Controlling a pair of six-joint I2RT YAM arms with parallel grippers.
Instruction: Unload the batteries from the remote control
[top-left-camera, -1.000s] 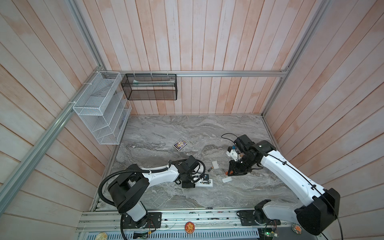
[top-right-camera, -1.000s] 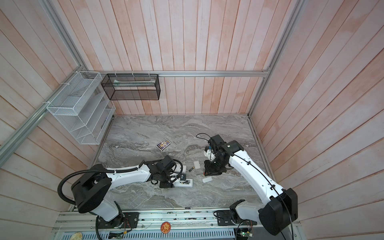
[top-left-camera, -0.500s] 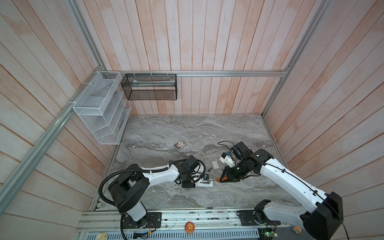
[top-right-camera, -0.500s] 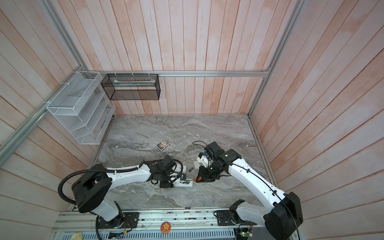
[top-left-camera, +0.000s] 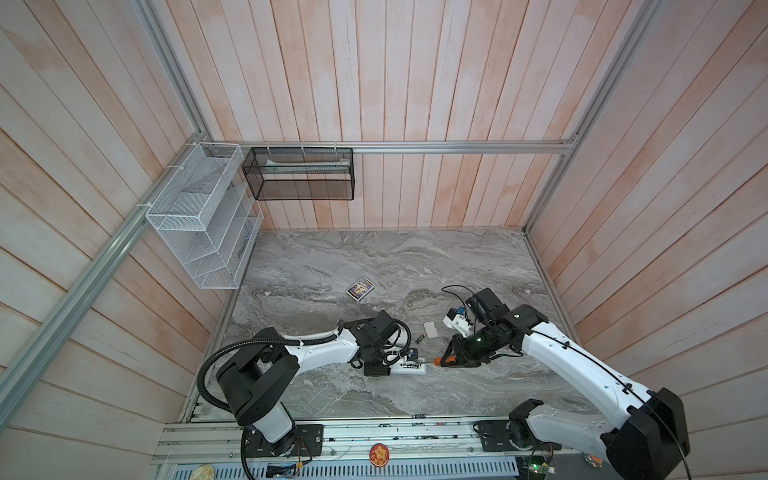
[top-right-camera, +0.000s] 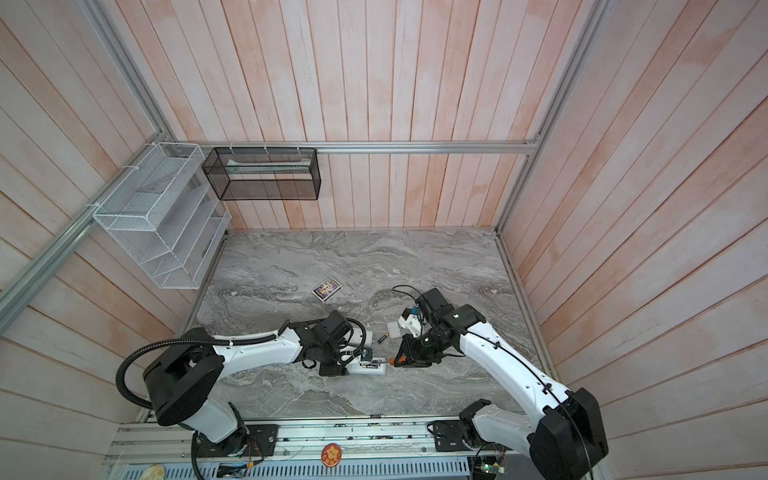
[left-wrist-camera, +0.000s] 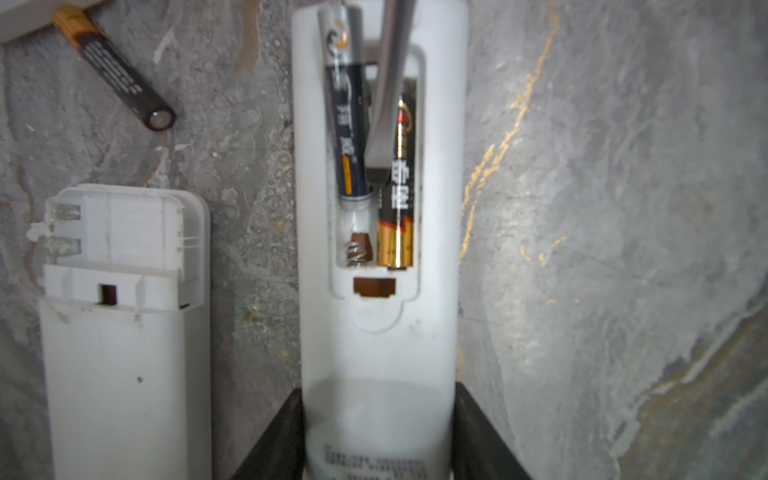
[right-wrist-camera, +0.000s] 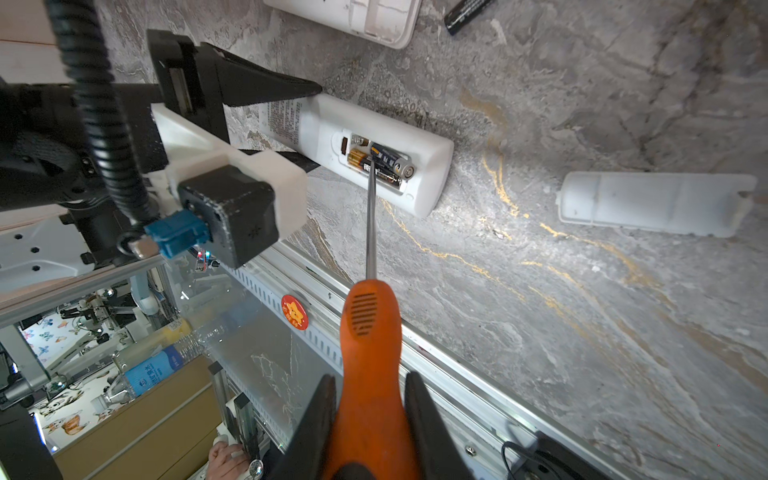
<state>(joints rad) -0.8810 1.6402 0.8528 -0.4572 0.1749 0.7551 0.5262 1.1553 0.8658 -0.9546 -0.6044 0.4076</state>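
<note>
The white remote (left-wrist-camera: 380, 332) lies back-up on the table (top-left-camera: 332, 270), near the front edge around the middle. It runs left to right, with the cover off and the open battery bay at its right end. Two cells are in the bay. The blue battery (left-wrist-camera: 347, 137) sits tilted, its outer end popped up over the bay's rim and the spring bare at its inner end. The black-and-gold battery (left-wrist-camera: 399, 216) lies flat in its slot right beside it. A loose battery (top-left-camera: 420, 339), black with an orange end, lies on the marble just past the remote's far side.
</note>
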